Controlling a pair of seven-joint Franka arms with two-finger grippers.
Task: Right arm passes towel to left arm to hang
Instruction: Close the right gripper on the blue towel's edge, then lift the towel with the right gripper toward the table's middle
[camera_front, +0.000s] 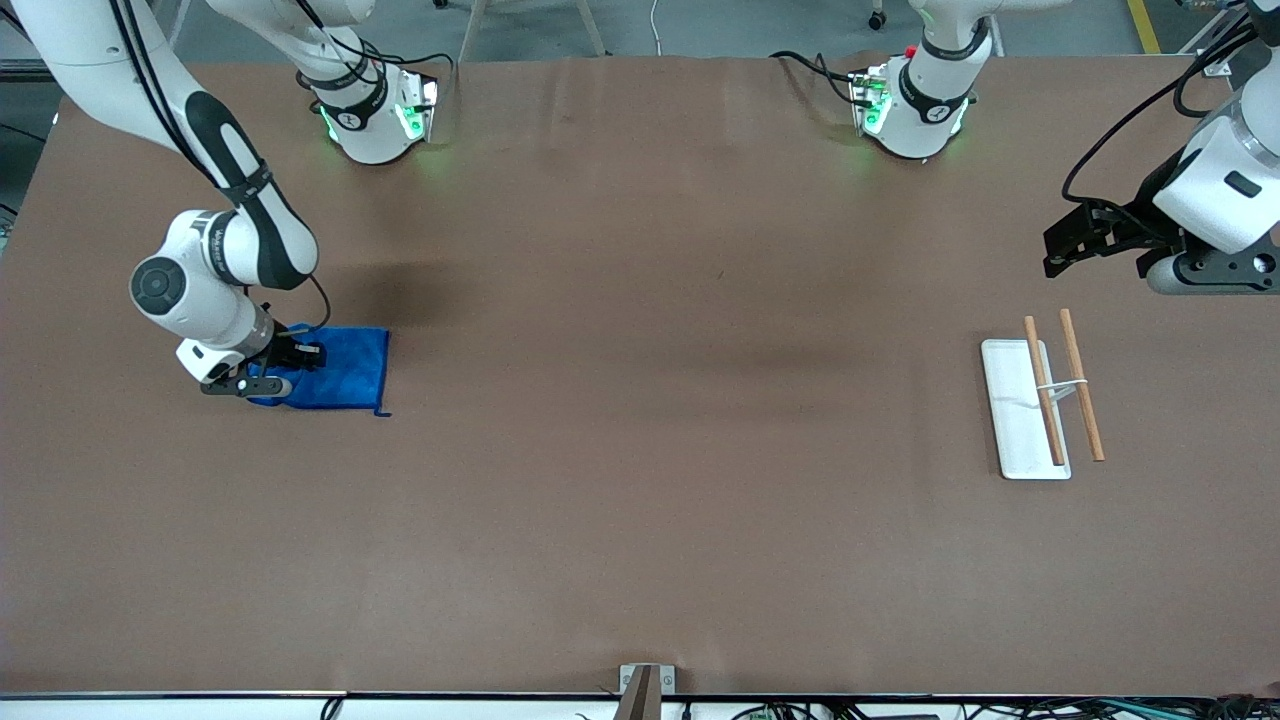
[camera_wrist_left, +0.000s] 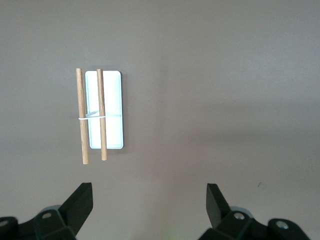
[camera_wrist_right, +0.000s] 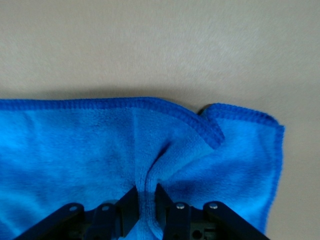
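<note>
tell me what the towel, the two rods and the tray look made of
Towel: soft fleecy cloth, likely microfibre; fuzzy nap, stitched hem, bunched where the right gripper pinches it.
Rods: likely bare wood, matte tan.
Tray: smooth white, plastic or enamel.

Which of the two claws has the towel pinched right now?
The right claw, low at the right arm's end of the table, is shut on a fold of the blue towel. The left claw is open above the rack, holding nothing.
</note>
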